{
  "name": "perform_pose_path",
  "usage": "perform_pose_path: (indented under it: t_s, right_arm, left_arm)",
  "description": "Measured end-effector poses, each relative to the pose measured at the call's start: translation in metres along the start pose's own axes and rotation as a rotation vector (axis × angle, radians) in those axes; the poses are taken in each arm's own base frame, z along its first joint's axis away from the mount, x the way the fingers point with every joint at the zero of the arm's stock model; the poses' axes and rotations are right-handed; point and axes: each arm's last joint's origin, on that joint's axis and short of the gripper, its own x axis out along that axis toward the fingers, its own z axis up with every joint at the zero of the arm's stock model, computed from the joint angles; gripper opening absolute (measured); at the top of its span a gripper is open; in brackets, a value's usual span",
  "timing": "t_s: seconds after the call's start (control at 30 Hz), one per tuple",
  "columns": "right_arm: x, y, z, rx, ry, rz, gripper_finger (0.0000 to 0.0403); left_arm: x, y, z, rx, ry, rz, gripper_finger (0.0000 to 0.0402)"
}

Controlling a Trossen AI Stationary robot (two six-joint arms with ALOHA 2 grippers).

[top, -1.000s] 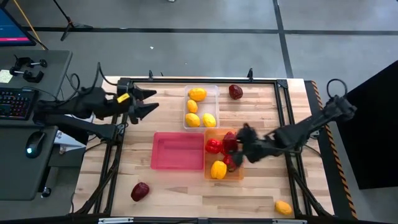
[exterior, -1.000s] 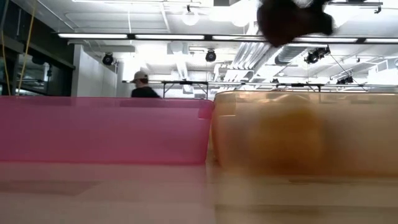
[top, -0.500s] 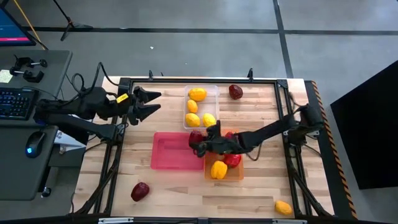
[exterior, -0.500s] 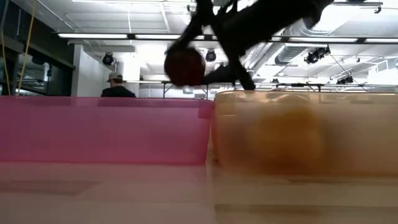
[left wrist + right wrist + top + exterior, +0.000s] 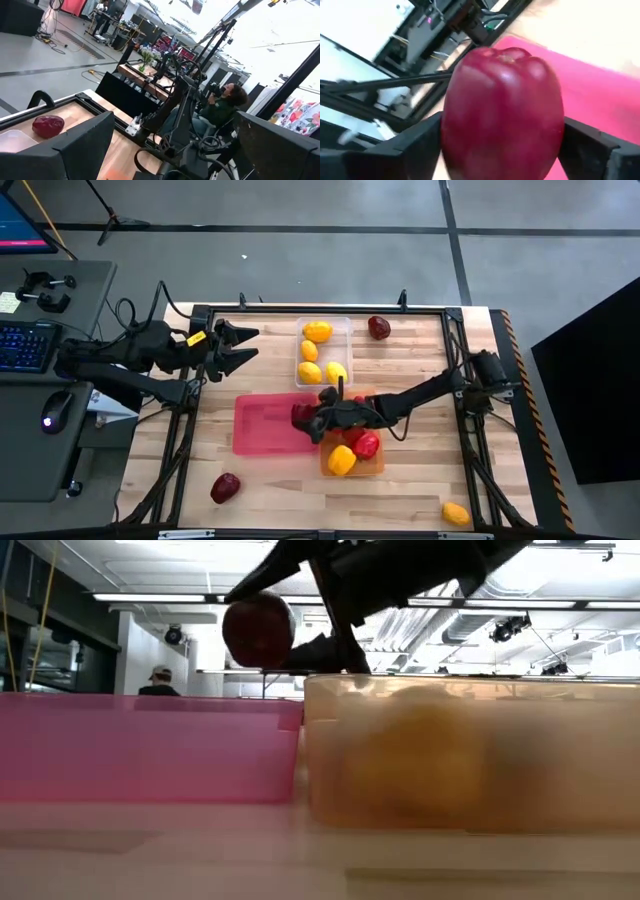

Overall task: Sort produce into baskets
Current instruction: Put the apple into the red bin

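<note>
Produce is partly sorted. Four yellow citrus pieces (image 5: 318,332) sit in the clear basket (image 5: 345,325), and a yellow pepper (image 5: 341,460) with red ones (image 5: 366,445) lie in the orange basket (image 5: 378,470). The pink basket (image 5: 262,425) appears to hold nothing yet. The right hand (image 5: 312,418) hangs over the pink basket's near edge by the orange one, its fingers on either side of a dark red piece (image 5: 504,112); whether they grip or are letting go I cannot tell. The left hand (image 5: 240,346), fingers spread, waits above the tabletop's (image 5: 420,500) left side. Loose pieces remain: a maroon one (image 5: 379,328) at the back, another (image 5: 225,487) at the front left, and a citrus (image 5: 455,513) at the front right.
</note>
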Motion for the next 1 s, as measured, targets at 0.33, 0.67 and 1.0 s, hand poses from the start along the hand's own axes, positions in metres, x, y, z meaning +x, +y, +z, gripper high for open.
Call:
perform_pose_path:
  t_s: [0.33,0.67,1.0]
  right_arm:
    - [0.006,0.017,0.024,-0.211,0.052,-0.055,0.0388]
    - [-0.044,0.021,0.082,-0.426,0.229,-0.109,0.0383]
    - [-0.102,0.028,0.111,-0.442,0.117,-0.304,0.0383]
  left_arm:
    - [0.000,0.000,0.000,0.027,0.003,0.002,0.0397]
    - [-0.002,0.033,-0.039,-0.025,0.298,0.434,0.0397]
    - [0.006,0.126,-0.058,0.016,0.828,1.048,0.0397]
